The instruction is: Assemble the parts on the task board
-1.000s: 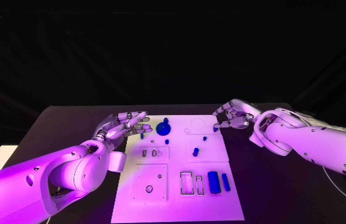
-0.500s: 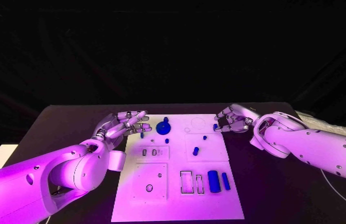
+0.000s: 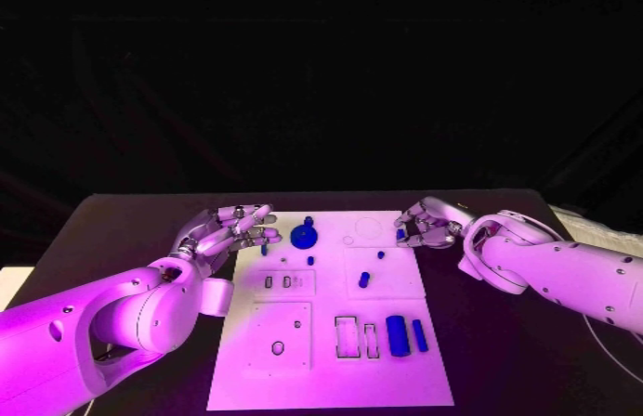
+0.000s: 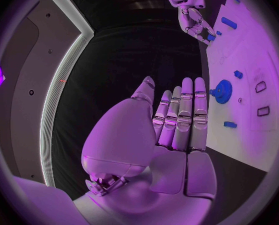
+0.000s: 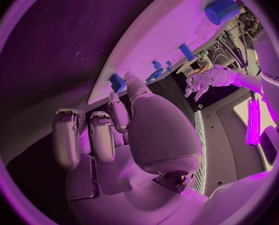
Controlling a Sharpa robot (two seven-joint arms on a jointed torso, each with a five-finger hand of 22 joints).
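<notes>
Starting at our left hand (image 3: 230, 231), we see it hovering at the left edge of the task board (image 3: 328, 379), fingers stretched out and close together, holding nothing. Just past its fingertips on the board stands the blue gear (image 3: 304, 239), with a small upright peg (image 3: 308, 222) beyond it and another small blue piece (image 3: 309, 262) nearer to us.

Moving across, two short blue pegs (image 3: 379, 256) (image 3: 363, 282) sit mid-board, well short of either hand. Closer to us, far from both hands, lie a thick blue cylinder (image 3: 397, 331) and a thinner blue bar (image 3: 419, 336) beside empty rectangular slots (image 3: 347, 338).

At the right, our right hand (image 3: 429, 226) sits at the board's far right edge with fingers curled inward. A small blue part (image 3: 400, 234) lies right at its fingertips; we cannot tell whether the fingers have hold of it or are only touching it. The wrist view shows that blue part (image 5: 117, 81) at the board's rim (image 5: 146, 40), just off a fingertip.

Our worry is that edge. If the fingers close unevenly, we judge the part could be nudged off the board onto the dark table, or tip and roll. A loose pinch could also let it twist, so it would meet its hole crooked.
</notes>
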